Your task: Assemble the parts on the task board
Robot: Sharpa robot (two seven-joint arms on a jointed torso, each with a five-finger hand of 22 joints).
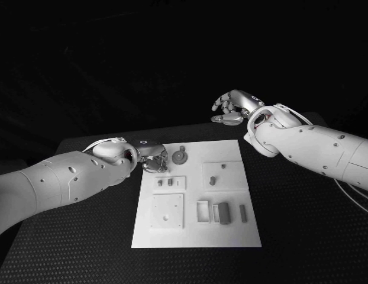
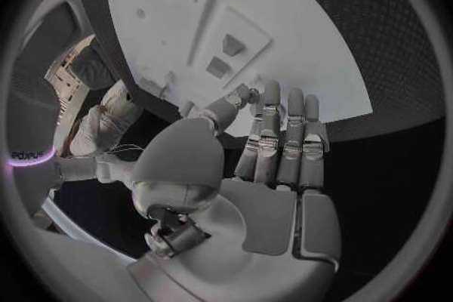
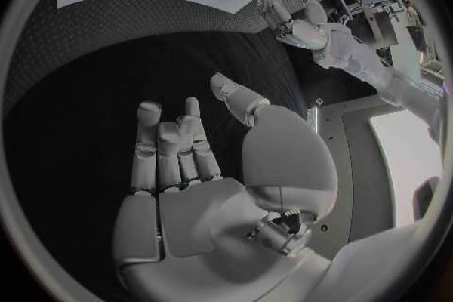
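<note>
I see the white task board point(image 1: 197, 195) in the middle of the black tabletop point(image 1: 295, 225), with small parts point(image 1: 224, 213) on it. My left hand point(image 1: 152, 158) is at its far corner, fingers closed on a small part. My right hand point(image 1: 235, 107) hangs past it, fingers apart, empty.

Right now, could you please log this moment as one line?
left hand: closed on a small part, at task board far-left corner | right hand: open, beyond board | other parts: on board
</note>
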